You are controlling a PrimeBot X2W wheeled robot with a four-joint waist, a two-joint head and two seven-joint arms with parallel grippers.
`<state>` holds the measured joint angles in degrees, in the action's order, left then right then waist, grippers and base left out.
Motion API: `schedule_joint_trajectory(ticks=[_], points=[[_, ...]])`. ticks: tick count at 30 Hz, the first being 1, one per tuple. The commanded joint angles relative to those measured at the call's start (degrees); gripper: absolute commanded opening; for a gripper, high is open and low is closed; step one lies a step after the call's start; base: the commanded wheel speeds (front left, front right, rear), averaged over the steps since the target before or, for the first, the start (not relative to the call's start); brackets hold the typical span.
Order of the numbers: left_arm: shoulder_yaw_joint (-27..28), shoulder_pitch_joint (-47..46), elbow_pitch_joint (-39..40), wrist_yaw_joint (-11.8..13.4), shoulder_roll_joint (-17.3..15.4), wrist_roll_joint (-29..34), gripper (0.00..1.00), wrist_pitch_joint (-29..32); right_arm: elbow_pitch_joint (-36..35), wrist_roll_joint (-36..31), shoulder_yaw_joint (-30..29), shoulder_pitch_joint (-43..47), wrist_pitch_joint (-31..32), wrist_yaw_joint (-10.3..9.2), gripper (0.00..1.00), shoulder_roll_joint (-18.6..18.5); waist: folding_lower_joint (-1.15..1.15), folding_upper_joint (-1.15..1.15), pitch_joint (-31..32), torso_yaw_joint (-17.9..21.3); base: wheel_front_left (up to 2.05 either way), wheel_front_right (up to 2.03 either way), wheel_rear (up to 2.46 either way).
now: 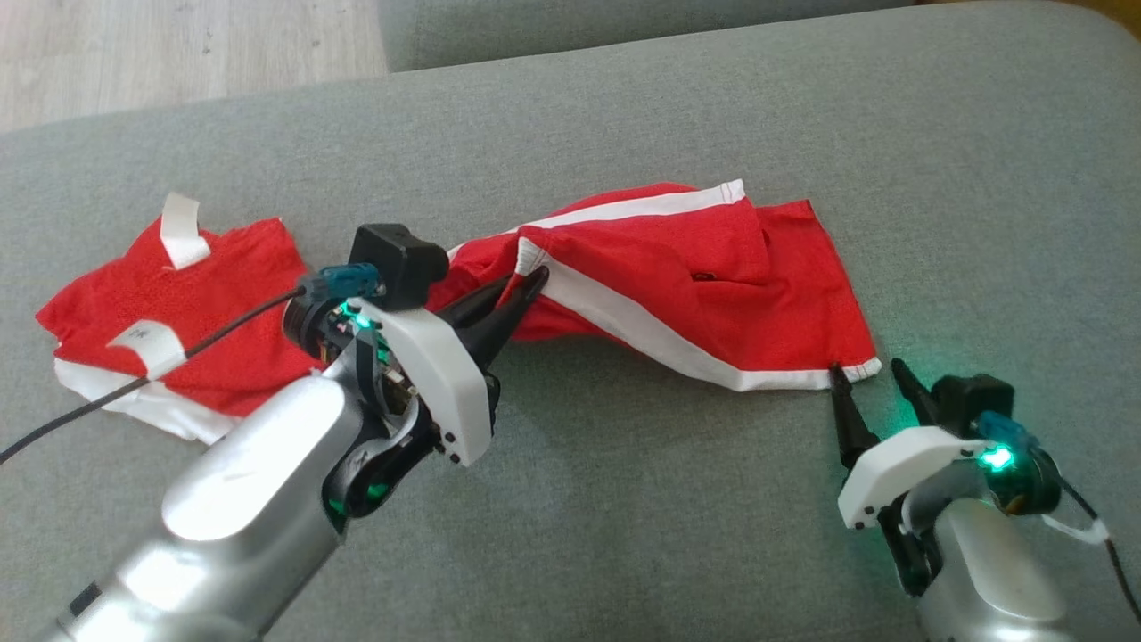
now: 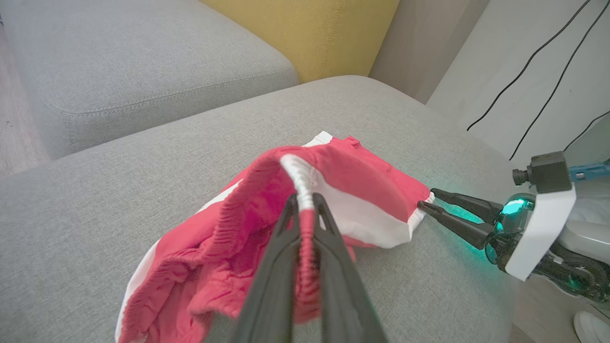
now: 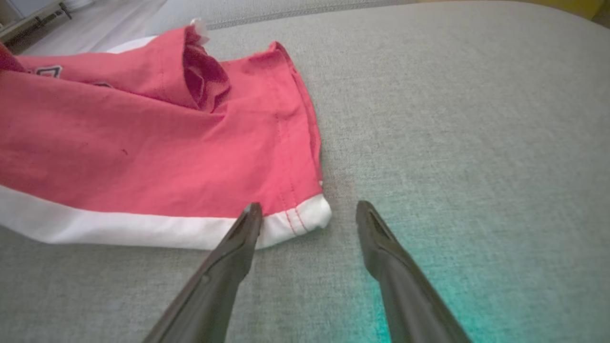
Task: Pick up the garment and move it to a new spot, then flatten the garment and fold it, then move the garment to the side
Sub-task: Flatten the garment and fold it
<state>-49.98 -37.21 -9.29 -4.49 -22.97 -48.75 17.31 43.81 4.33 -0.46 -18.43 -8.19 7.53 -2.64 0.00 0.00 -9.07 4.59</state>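
Garment (image 1: 686, 276): red cloth with a white stripe and white hem, crumpled across the centre of the head view on a grey cushion (image 1: 624, 499). The right part lies flat and the left part stands up in a ridge.
Left gripper (image 1: 537, 278): fingers together, clamped on the gathered elastic edge of the garment, left of centre in the head view.
Grip detail: in the left wrist view the red ribbed band runs between the two fingers (image 2: 279, 267), and the white stripe bends over their tips.
Lift: the held edge is off the cushion; the rest trails down onto it.
Right gripper (image 1: 866, 369): fingers apart and holding nothing, lower right of the head view, tips low by the cushion.
Hem corner (image 3: 305, 216): sits between the right fingertips in the right wrist view. The left-hand tip overlaps the hem edge; contact cannot be told.
Second cloth (image 1: 178, 303): red with a white edge, at the left of the head view, flat on the cushion, with white strips (image 1: 183, 232) on it. The left arm hides the gap, so joined or separate cannot be told.
Floor (image 1: 178, 45): pale wood, upper left of the head view.
Yellow cushion (image 2: 305, 33): top centre of the left wrist view.
Cables (image 2: 533, 62): dark, on a pale wall, upper right of the left wrist view.
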Motion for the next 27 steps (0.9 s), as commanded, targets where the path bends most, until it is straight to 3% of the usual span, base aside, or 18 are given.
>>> schedule_joint_trajectory(ticks=[1,5,6,7,14,19,27], points=[[2.4,-2.5,1.9,0.4,-1.4,0.6,0.0,-0.4,-0.7,-0.6,1.8,-2.3,0.2,-0.04,1.0,-0.2,0.0,0.0,-0.2,0.0,0.0,0.0,0.0],[2.4,-2.8,1.9,0.4,-1.5,0.6,0.0,-0.2,0.7,-0.6,2.5,-3.2,0.1,-0.04,1.0,-0.2,0.0,0.0,-0.5,-0.1,0.0,0.0,0.0],[2.3,-2.9,1.9,0.3,-1.5,0.5,0.0,-0.2,1.1,-0.6,2.7,-3.4,0.2,-0.04,0.41,-0.2,0.0,0.0,-0.6,-0.2,0.0,0.0,0.0],[2.3,-3.0,1.8,0.3,-1.5,0.5,0.0,-0.2,1.4,-0.5,2.9,-3.6,0.3,-0.04,0.0,-0.2,0.0,0.0,-0.6,-0.2,0.0,0.0,0.0],[2.7,-2.9,1.2,0.5,-2.3,0.3,0.0,-0.5,1.3,0.6,3.2,-4.5,-1.5,-0.04,0.0,-0.2,0.0,0.0,0.4,0.1,0.0,0.0,0.0],[3.7,-4.1,1.3,0.5,-3.3,0.2,0.0,-0.5,-3.0,3.7,3.7,-6.2,-1.4,-0.04,0.0,-0.2,0.0,0.0,2.2,0.8,0.0,0.0,0.0],[7.3,-11.4,-0.4,-0.2,-4.5,-1.3,0.0,0.8,-15.5,6.0,3.3,-14.5,6.9,-0.04,0.0,-0.3,0.0,0.0,6.4,2.7,0.0,0.0,0.0]])
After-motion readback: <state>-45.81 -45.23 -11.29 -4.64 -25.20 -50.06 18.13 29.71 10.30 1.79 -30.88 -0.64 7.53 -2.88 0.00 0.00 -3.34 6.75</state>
